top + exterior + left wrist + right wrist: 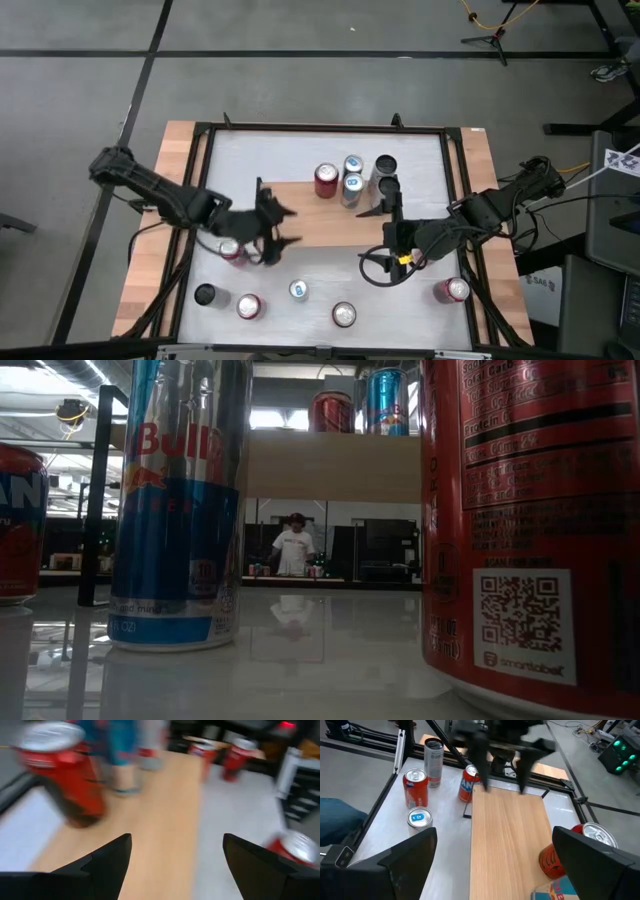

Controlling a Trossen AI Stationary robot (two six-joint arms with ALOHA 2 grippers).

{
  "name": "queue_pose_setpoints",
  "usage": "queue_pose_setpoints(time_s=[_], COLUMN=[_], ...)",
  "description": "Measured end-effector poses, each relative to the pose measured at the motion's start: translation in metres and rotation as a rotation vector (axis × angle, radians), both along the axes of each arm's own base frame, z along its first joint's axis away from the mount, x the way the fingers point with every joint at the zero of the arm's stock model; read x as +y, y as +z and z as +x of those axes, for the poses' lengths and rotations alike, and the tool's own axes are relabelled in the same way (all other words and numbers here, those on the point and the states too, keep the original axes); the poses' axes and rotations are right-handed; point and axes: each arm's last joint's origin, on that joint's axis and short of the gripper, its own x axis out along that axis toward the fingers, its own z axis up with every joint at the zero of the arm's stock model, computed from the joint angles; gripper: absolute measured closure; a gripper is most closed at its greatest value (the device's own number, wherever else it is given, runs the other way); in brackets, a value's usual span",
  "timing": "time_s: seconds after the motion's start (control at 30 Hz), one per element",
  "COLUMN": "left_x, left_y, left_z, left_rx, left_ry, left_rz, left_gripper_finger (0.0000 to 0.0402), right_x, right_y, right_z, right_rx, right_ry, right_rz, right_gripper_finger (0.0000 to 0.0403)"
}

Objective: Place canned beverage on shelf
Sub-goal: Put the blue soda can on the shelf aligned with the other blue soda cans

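The shelf (310,222) is a light wooden board in the middle of the white table. On its far side stand a red can (326,180), two blue cans (352,175) and two dark cans (386,175). My left gripper (285,225) hovers open over the shelf's left end, its fingers (107,862) wide apart above the bare board (165,820). My right gripper (385,228) hangs open at the shelf's right end, looking along the board (510,835) toward the left gripper (502,755). Neither holds a can.
Loose cans stand on the table's near part: a red one (232,250) under the left arm, a dark one (205,295), red ones (249,305) (343,315) (455,290) and a blue one (298,290). A person (293,550) stands far behind the table.
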Motion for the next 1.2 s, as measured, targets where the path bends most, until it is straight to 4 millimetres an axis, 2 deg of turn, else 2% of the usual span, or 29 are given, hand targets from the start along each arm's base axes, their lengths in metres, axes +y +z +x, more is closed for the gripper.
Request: queue_pose_setpoints(time_s=[0.37,0.63,0.83,1.2], left_x=[-0.066,-0.101,-0.107,-0.108], left_y=[-0.008,-0.029,-0.045,-0.049], left_z=[-0.015,-0.004,0.003,0.006], left_rx=[-0.014,-0.035,0.004,0.012], left_ry=[-0.258,-0.328,-0.327,-0.304], left_rz=[-0.029,-0.041,-0.017,-0.034], left_gripper_finger=[0.0095,0.0095,0.0095,0.0095], right_x=[0.002,0.008,0.012,0.014], right_y=[-0.002,-0.012,-0.019,-0.021], right_z=[0.001,0.010,0.016,0.018], right_rx=[0.014,0.056,0.082,0.091], right_ry=[0.026,0.061,0.078,0.079], right_rz=[0.012,0.015,0.014,0.010], right_gripper_finger=[0.0017,0.0017,0.0017,0.0017])
